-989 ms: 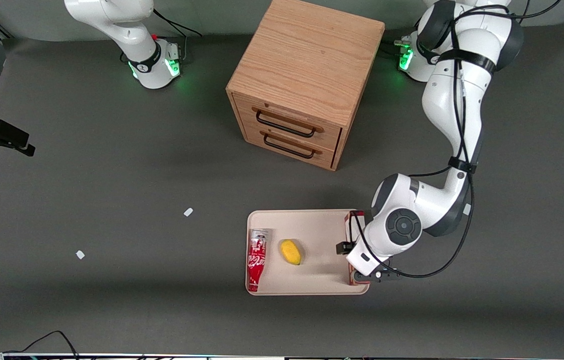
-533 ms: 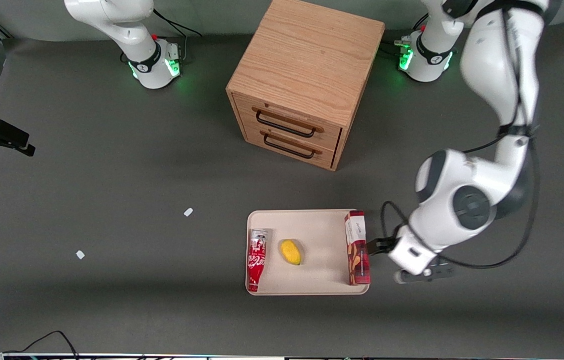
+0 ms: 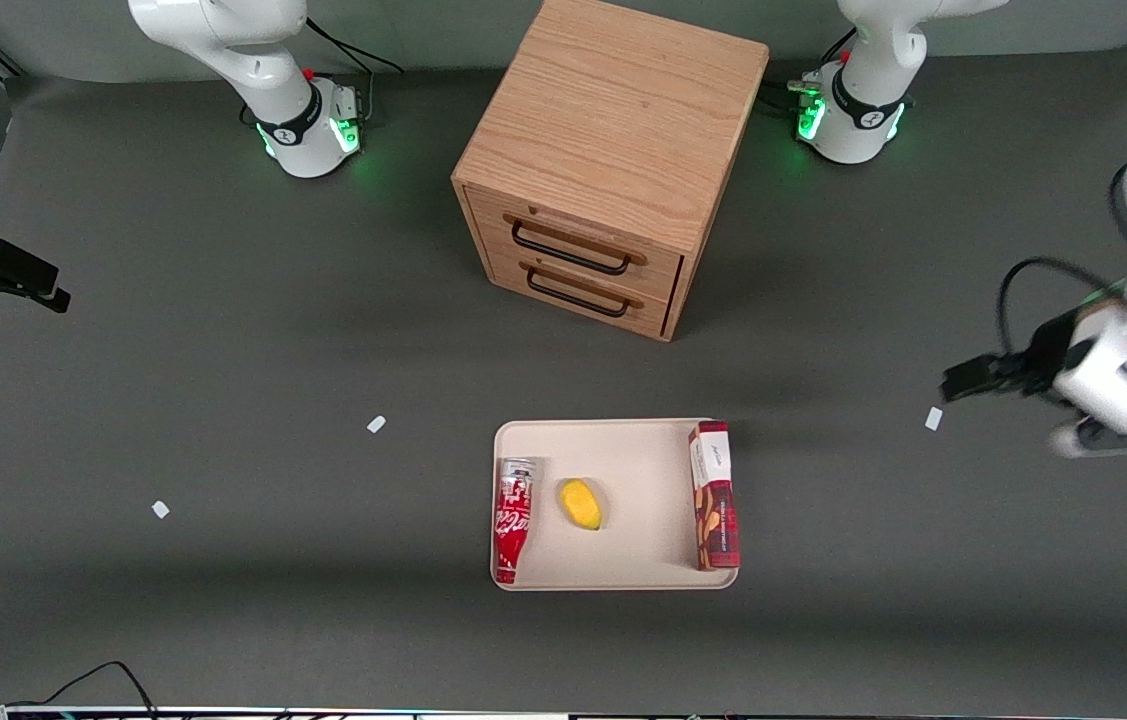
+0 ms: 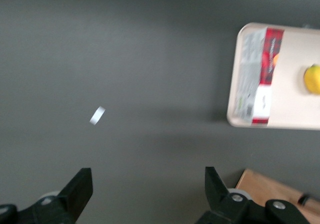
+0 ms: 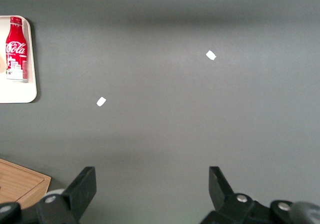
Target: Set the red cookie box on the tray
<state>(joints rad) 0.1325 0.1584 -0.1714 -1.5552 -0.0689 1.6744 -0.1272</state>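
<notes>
The red cookie box [image 3: 714,495] lies flat in the cream tray [image 3: 643,450], along the tray's rim toward the working arm's end. The left wrist view also shows the box [image 4: 257,73] resting on the tray [image 4: 295,108]. The left arm's gripper [image 3: 1123,440] hangs above bare table well away from the tray, toward the working arm's end. Its fingers [image 4: 80,184] stand wide apart, so the gripper [image 4: 148,176] is open with nothing between them.
A red-and-white soda bottle [image 3: 513,518] and a yellow fruit [image 3: 581,503] also lie in the tray. A wooden two-drawer cabinet [image 3: 603,160] stands farther from the camera. Small white scraps [image 3: 933,418] [image 3: 376,424] [image 3: 160,509] lie on the dark mat.
The gripper was over the cookie box a second ago. It has since pulled off and swung away toward the working arm's end, leaving the box lying on the tray.
</notes>
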